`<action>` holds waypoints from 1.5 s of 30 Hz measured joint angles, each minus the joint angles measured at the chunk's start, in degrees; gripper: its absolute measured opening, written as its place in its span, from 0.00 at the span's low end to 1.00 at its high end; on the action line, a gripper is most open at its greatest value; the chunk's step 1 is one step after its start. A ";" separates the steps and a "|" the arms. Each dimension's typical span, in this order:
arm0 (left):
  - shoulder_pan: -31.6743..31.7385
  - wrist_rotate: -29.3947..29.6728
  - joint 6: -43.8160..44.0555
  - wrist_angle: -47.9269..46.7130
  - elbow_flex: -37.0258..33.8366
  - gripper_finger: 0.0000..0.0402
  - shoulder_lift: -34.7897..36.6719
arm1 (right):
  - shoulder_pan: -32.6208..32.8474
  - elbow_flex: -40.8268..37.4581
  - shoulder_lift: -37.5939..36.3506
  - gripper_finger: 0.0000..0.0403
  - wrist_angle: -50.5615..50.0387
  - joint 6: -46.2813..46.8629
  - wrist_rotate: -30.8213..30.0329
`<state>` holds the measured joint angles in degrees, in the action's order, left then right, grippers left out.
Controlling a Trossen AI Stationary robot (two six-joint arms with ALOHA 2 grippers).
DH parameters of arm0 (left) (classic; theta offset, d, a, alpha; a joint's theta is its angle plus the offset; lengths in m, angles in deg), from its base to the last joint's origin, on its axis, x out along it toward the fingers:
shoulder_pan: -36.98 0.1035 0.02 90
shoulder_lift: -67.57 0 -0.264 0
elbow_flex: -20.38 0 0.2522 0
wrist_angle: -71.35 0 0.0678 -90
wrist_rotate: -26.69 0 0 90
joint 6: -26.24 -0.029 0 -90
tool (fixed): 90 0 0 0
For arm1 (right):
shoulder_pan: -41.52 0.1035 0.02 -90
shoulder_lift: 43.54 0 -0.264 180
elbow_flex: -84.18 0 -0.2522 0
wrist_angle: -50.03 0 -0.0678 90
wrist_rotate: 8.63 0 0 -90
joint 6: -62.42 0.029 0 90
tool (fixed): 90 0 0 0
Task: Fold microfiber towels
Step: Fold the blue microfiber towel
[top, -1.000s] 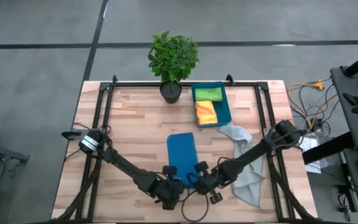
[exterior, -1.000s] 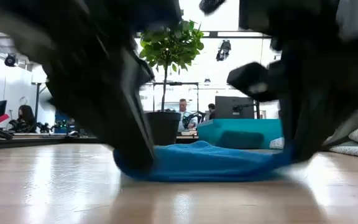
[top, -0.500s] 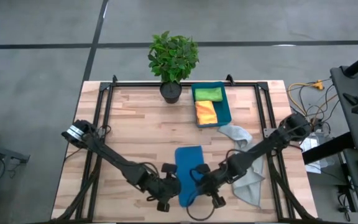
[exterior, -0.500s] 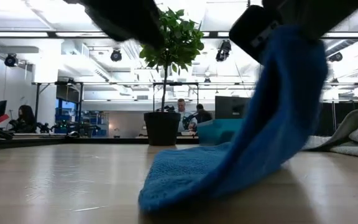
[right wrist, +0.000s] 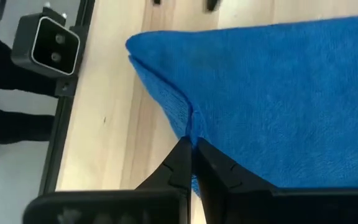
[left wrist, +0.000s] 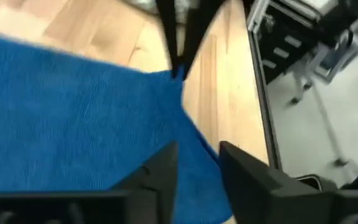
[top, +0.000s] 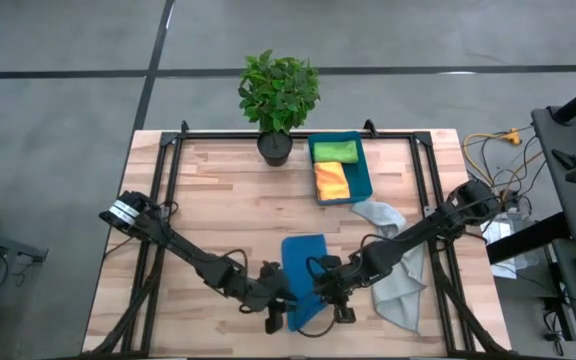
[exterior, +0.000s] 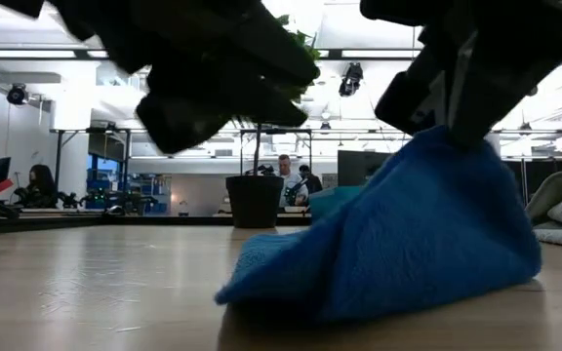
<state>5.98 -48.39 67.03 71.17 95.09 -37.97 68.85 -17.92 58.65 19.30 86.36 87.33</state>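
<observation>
- Towel first: my blue towel [top: 303,280] lies near the front edge of the tabletop [top: 218,200], about the middle, partly doubled over, with its near end lifted.
- From the low camera the blue towel [exterior: 427,244] rises to a peak on the right, where a dark gripper pinches it, and slopes down to the wood on the left.
- My right gripper [top: 330,298] sits at the towel's near right edge; in its wrist camera the jaws are closed tight on a fold of the blue cloth [right wrist: 278,93].
- My left gripper [top: 278,305] is at the towel's near left edge. In its wrist camera the jaws stand narrowly apart, with blue cloth [left wrist: 73,118] showing in the gap; I cannot tell whether they press on it.
- The grey towel [top: 398,270] lies rumpled on the right side of the tabletop, under the right arm.
- The teal bin [top: 360,170] stands at the far side, right of centre, with the green towel [top: 335,151] at its far end and the orange towel [top: 330,180] just nearer.
- A potted plant [top: 279,95] stands at the far edge, just left of the bin.
</observation>
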 joint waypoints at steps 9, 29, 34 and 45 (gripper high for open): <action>0.27 0.46 6.97 6.20 -3.02 0.55 -0.76 | -0.03 -1.05 -0.04 0.02 3.03 2.66 -0.01; 0.63 -7.19 16.03 8.99 6.30 0.51 -14.45 | -0.67 -2.26 -0.07 0.02 3.05 4.96 -1.58; 0.54 -9.04 14.60 -1.23 9.16 0.19 -14.22 | -0.64 -2.63 -0.09 0.02 2.83 5.82 -1.53; 1.45 -14.28 3.47 -11.77 11.59 0.00 -7.00 | 2.30 -2.50 -4.17 0.02 1.64 5.60 -0.76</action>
<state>7.43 -62.66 70.50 59.40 106.67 -44.97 71.16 -20.41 54.49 20.94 91.96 86.58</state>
